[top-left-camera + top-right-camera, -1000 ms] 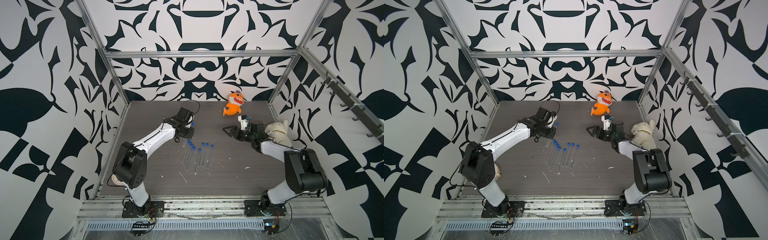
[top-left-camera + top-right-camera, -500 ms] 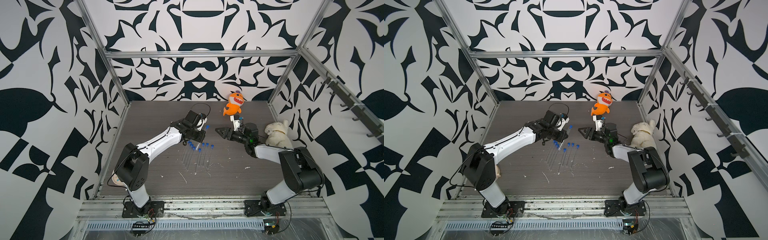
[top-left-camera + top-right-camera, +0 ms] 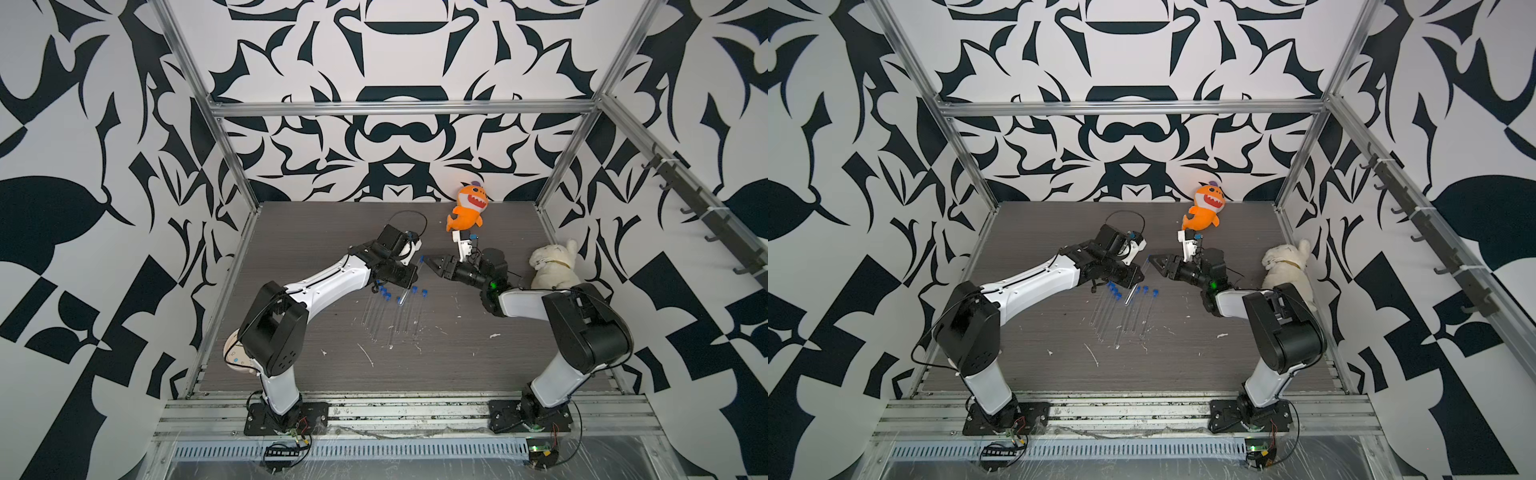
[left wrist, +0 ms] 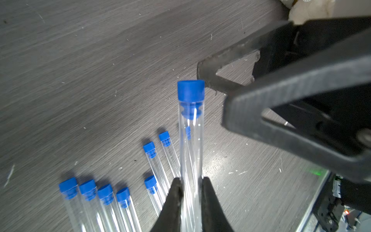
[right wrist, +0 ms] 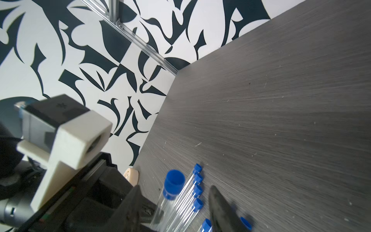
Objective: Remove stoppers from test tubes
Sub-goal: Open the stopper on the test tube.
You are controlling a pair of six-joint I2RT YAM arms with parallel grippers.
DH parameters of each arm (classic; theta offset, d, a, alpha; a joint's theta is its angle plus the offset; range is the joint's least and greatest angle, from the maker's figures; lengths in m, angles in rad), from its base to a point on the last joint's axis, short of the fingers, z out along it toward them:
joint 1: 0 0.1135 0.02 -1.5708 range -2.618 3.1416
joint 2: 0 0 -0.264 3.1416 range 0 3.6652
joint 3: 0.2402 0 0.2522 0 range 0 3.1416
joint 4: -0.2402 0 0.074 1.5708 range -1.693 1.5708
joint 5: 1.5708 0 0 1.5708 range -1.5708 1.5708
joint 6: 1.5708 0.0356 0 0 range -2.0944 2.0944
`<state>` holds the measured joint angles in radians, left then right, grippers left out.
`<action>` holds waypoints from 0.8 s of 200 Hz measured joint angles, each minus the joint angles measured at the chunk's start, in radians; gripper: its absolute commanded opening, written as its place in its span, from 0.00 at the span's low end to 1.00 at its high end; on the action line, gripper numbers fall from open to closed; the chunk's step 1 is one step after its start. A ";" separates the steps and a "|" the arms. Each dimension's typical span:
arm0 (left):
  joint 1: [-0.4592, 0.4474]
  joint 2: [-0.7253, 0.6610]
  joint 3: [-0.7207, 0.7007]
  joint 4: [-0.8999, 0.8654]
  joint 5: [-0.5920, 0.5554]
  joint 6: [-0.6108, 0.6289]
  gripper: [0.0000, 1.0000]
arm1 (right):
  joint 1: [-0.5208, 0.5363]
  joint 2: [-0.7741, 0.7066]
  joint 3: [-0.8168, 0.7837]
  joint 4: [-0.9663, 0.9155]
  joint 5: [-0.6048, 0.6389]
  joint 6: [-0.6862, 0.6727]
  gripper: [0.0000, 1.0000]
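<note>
Your left gripper [image 4: 190, 185] clamped a light, slick, probably brittle test tube [image 4: 190, 144]; your right gripper [image 5: 175, 188] gaped just short of its stopper [image 4: 190, 91]: pinch there, gently.

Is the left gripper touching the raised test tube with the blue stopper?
Touching. In the left wrist view the left gripper has both fingers pressed against opposite sides of the test tube, with no gap.

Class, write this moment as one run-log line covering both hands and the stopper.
left hand: shut on test tube | right hand: open, jaws just short of blue stopper | stopper: in tube, not yet pulled
</note>
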<state>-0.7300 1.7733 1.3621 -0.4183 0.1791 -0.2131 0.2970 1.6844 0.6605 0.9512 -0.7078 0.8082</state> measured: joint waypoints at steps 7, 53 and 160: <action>-0.002 0.001 0.000 0.000 0.002 0.000 0.00 | 0.000 0.005 0.000 0.007 0.001 0.004 0.48; -0.006 0.001 0.000 0.011 0.014 0.001 0.00 | 0.003 0.026 0.007 0.035 0.002 0.029 0.43; -0.016 0.001 -0.001 0.026 0.030 0.004 0.00 | 0.019 0.028 0.017 0.063 0.009 0.054 0.12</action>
<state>-0.7464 1.7741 1.3609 -0.3927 0.2092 -0.2089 0.3161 1.7123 0.6777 1.0142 -0.6987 0.8623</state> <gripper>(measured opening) 0.177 0.141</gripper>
